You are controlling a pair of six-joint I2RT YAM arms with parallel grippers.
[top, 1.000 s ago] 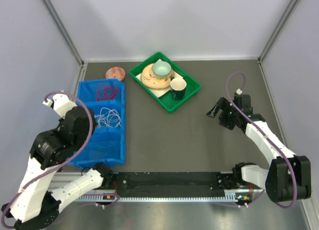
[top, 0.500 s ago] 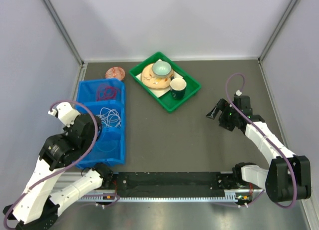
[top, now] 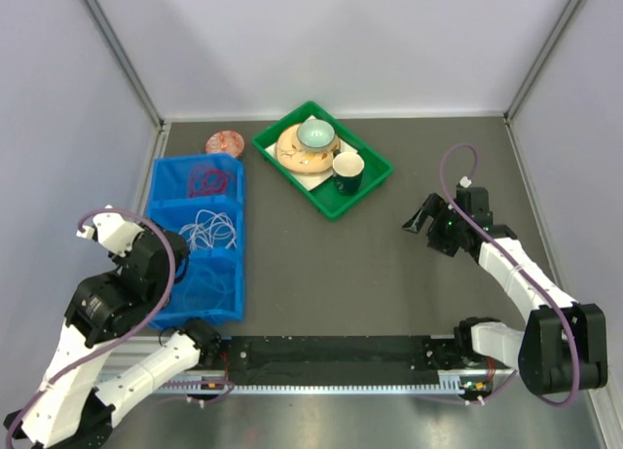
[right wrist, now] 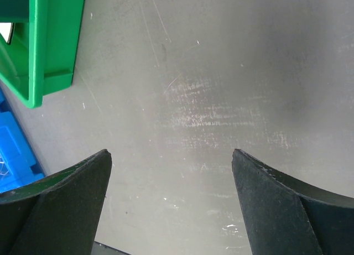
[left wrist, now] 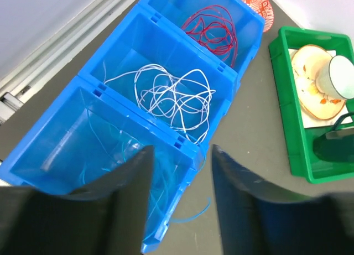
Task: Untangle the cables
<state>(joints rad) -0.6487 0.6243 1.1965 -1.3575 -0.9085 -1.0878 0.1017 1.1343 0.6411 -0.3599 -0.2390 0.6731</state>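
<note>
Three cables lie in a blue three-part bin (top: 239,274). The red cable (left wrist: 213,28) is coiled in the far compartment and the white cable (left wrist: 177,97) loops in the middle one. The thin blue cable (left wrist: 196,216) sits in the near compartment. My left gripper (left wrist: 180,155) hovers above the bin's near corner, open, with nothing between its fingers. My right gripper (top: 421,215) hangs open over bare table at the right, holding nothing.
A green tray (top: 365,191) at the back centre holds a plate, a bowl and a dark cup. A small red patterned dish (top: 224,142) lies behind the bin. The tray's corner (right wrist: 50,45) shows in the right wrist view. Walls enclose the table.
My left gripper has gone from shut to open, and the left arm has drawn back toward the near left. The right arm has not moved.
</note>
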